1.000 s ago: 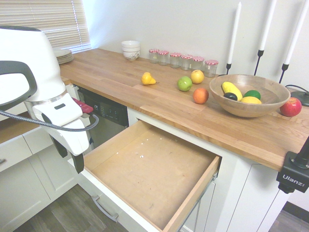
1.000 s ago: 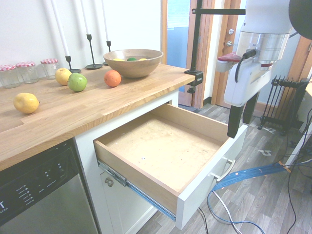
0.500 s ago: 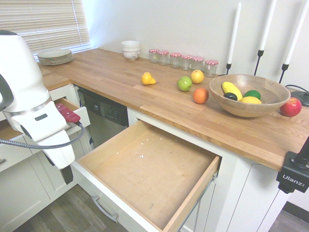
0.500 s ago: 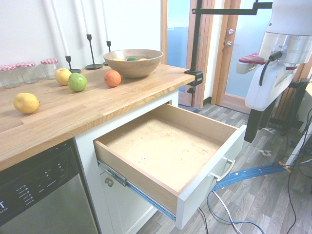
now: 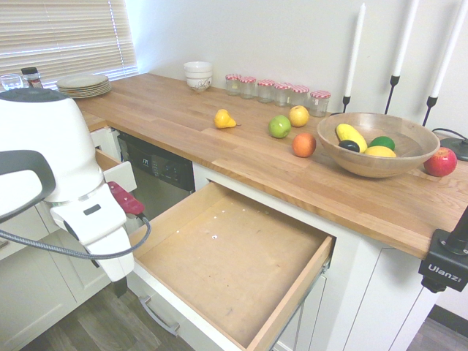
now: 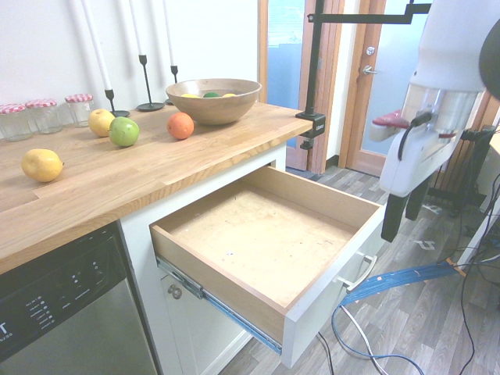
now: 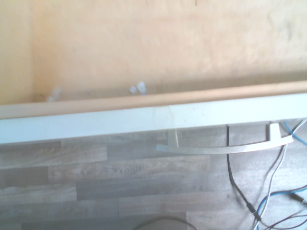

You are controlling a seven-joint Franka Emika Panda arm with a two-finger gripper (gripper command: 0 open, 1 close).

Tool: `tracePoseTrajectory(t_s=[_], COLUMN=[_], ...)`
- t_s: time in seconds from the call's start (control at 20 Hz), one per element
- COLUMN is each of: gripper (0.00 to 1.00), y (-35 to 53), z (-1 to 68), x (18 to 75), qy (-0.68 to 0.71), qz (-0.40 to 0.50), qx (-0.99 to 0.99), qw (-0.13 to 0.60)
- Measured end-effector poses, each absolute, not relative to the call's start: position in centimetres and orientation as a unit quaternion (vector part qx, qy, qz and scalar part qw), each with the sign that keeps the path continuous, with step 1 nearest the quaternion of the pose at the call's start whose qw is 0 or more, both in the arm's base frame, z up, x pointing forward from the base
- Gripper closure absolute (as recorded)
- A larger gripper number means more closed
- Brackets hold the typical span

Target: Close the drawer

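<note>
Outside the open drawer (image 5: 230, 252), the hand (image 6: 395, 217) stands with fingers apart. Approach appears underway; next, push the front inward.

candle tops (image 5: 463, 4) cropped (second exterior view (image 6: 87, 4))

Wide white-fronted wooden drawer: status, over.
Black-fingered hand open, empty, near drawer's front. Wide white-fronted wooden drawer pulled out, slim metal handle ungripped. No obstruction seen.

The drawer's (image 5: 227, 256) bare wood interior looks smooth and matt.
</note>
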State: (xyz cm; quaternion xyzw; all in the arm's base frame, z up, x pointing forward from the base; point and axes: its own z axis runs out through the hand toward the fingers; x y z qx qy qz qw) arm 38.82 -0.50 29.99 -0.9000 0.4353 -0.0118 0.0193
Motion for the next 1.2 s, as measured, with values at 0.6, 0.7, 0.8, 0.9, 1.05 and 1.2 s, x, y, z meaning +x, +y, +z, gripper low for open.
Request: tracePoseTrajectory(t_s=[0.6, 0.7, 0.8, 0.9, 1.05, 1.2], gripper=[0.0, 0.0, 0.0, 0.0, 0.0, 0.0], y=[-2.4, -2.5, -2.4, -2.1, -2.1, -3.1], z=[16.8, 14.9, 13.4, 12.5, 12.4, 12.4], x=[38.3, 38.0, 37.6, 37.3, 37.2, 37.1], qy=[0.425, 0.416, 0.41, 0.403, 0.4, 0.403], qz=[0.015, 0.009, 0.002, 0.0, 0.001, 0.001], qx=[-0.905, -0.909, -0.912, -0.915, -0.916, -0.914], qw=[0.012, 0.014, 0.016, 0.023, 0.039, 0.047])
